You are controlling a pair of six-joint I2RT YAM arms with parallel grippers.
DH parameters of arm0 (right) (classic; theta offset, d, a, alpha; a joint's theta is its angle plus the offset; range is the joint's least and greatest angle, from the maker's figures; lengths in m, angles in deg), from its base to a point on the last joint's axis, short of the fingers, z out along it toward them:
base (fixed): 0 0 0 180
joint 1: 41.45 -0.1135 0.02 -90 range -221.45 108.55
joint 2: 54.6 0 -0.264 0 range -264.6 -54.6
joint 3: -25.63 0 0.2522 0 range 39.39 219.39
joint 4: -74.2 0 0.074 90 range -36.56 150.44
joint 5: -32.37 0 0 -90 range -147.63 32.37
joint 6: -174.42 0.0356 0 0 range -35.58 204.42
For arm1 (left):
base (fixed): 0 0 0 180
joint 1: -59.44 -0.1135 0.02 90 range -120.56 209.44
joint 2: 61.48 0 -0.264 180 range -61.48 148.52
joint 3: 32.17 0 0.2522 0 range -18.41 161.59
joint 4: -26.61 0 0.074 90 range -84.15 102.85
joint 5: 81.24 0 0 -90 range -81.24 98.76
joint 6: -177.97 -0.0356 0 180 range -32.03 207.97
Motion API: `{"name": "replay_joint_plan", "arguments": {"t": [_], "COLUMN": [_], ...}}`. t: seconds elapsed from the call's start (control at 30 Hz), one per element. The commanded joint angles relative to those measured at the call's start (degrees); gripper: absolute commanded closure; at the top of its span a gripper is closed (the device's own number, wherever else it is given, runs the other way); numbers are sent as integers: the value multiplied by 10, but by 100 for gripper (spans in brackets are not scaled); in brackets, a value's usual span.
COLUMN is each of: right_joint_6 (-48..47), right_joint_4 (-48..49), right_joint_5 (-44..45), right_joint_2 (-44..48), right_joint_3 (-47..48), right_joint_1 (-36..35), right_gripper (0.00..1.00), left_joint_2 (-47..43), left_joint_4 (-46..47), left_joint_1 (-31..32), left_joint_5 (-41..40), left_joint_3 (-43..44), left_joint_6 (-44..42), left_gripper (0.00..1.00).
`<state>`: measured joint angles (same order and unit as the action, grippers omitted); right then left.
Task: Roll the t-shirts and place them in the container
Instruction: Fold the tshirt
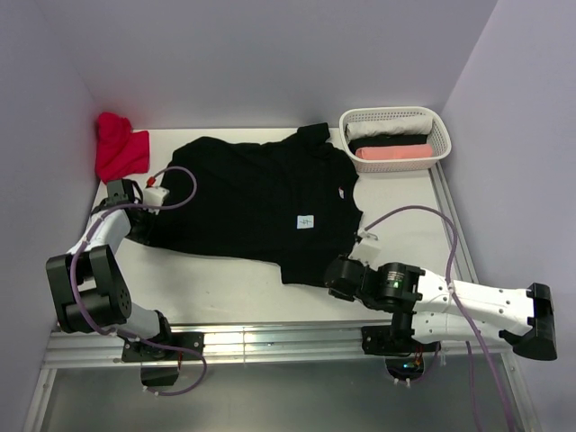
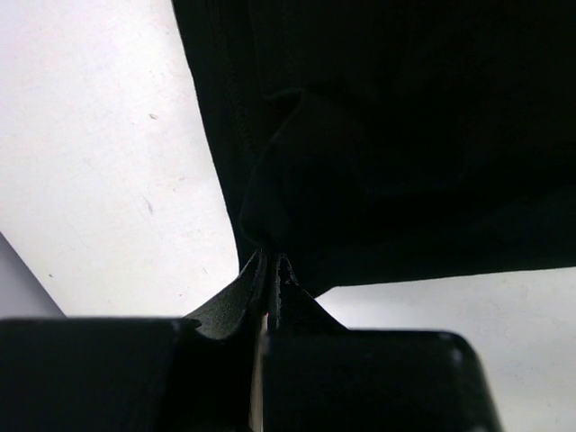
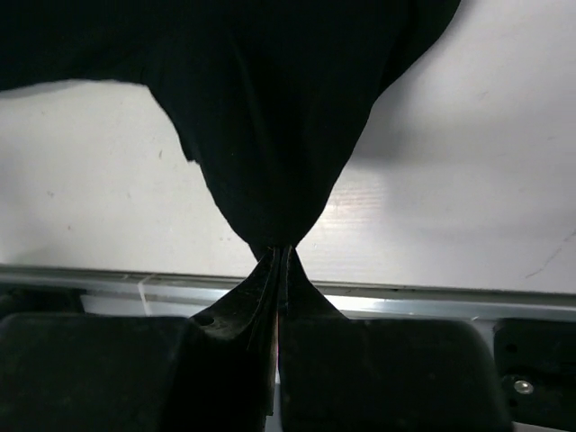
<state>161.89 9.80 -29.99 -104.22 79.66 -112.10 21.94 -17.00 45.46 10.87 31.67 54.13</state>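
At the near edge a metal rail (image 1: 270, 340) ran along a white table (image 1: 225, 292). Just past it the right gripper (image 3: 281, 254) was pressed together, pinching the black t-shirt (image 1: 256, 198) at its near hem. The left gripper (image 2: 273, 268), closed likewise, pinched the shirt's left edge. The shirt lay spread flat across the middle of the table. On its front sat a small white tag (image 1: 306, 220); its mark was too small to read. In the far right corner a white slotted basket (image 1: 393, 113) held rolled white, black and coral cloth. A red cloth (image 1: 118, 149) lay bunched in the far left corner. Pale lilac walls (image 1: 270, 54) closed in the table.
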Motion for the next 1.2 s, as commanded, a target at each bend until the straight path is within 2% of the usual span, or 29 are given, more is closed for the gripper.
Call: {"name": "replay_joint_plan", "arguments": {"t": [0.0,0.13,0.23,0.3,0.53,0.73,1.17], "right_joint_6": [-17,-181,-268,-315,-402,-436,-457], "right_joint_4": [-41,41,97,125,207,236,250], "right_joint_5": [64,25,-23,-50,-115,-141,-150], "right_joint_2": [8,11,-27,-72,-237,-356,-471], "right_joint_3": [56,81,106,132,218,280,370], "right_joint_1": [34,147,239,291,406,460,530], "right_gripper": [100,100,100,100,100,100,100], "left_joint_2": [8,55,93,119,209,274,387], "left_joint_4": [-14,-37,-50,-57,-75,-78,-86], "left_joint_1": [-4,-3,-2,1,17,33,78], "left_joint_5": [17,38,41,45,34,14,-37], "left_joint_3": [54,113,158,195,302,382,517], "left_joint_6": [3,30,47,62,106,142,174], "left_gripper": [96,92,91,91,89,89,89]}}
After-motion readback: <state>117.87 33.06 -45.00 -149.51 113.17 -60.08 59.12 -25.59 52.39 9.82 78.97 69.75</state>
